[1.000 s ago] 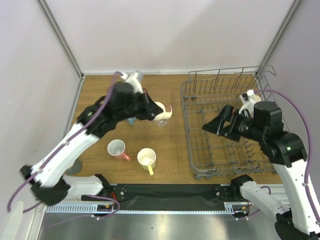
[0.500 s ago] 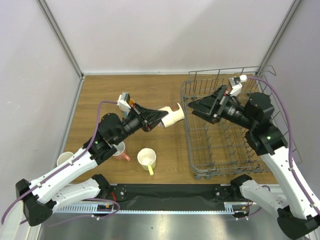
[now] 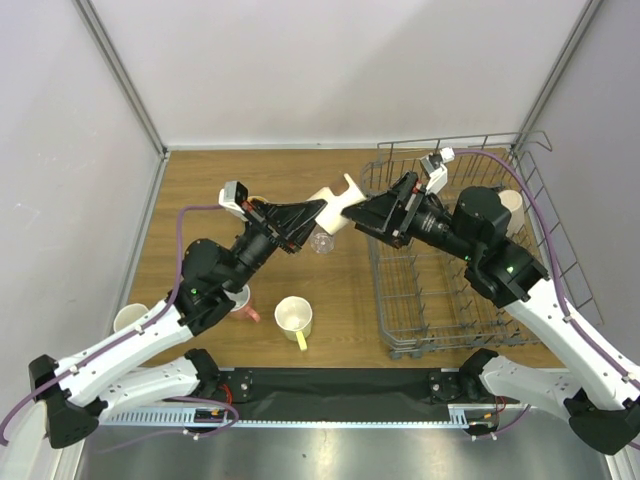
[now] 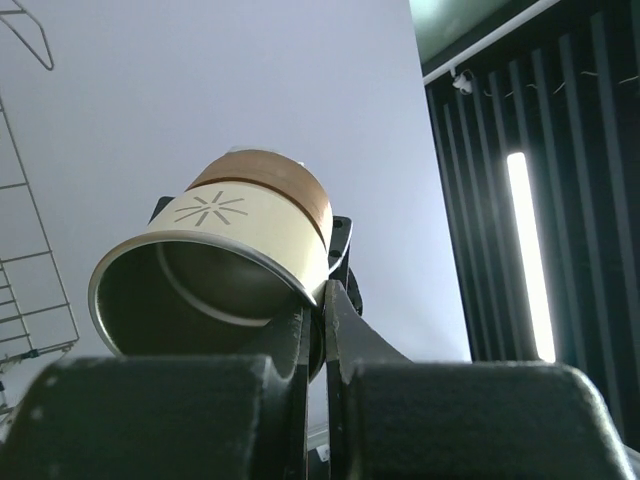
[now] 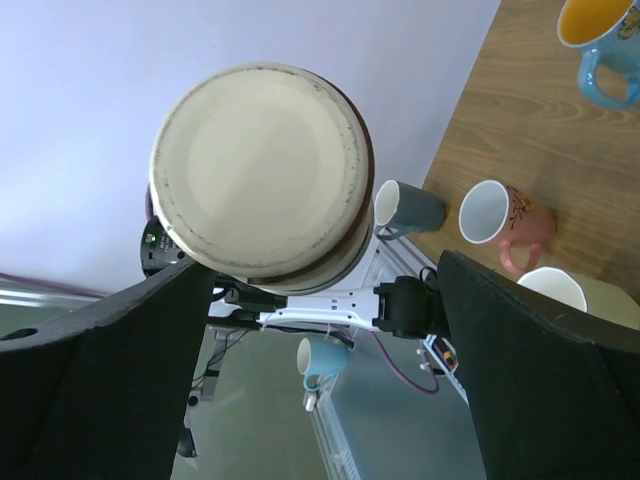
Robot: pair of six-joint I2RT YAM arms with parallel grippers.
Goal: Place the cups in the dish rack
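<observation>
Whereas a second ago the right gripper [image 3: 368, 212] hangs over the dish rack [image 3: 440, 300], in the top view it now meets the left gripper [image 3: 312, 210] just left of the rack's upper left corner. The beige cup [image 3: 336, 198] is in the air between them, so I judge that a handover begins. In the left wrist view, the left fingers [image 4: 350, 335] pinch the cup's rim at lower centre. In the right wrist view, the right fingers [image 5: 90, 390] stand spread on both sides of the cup's base, apparently not yet closed on it.

White arms [image 3: 130, 338], black joints [image 3: 215, 265], purple cables [image 3: 180, 240]
</observation>
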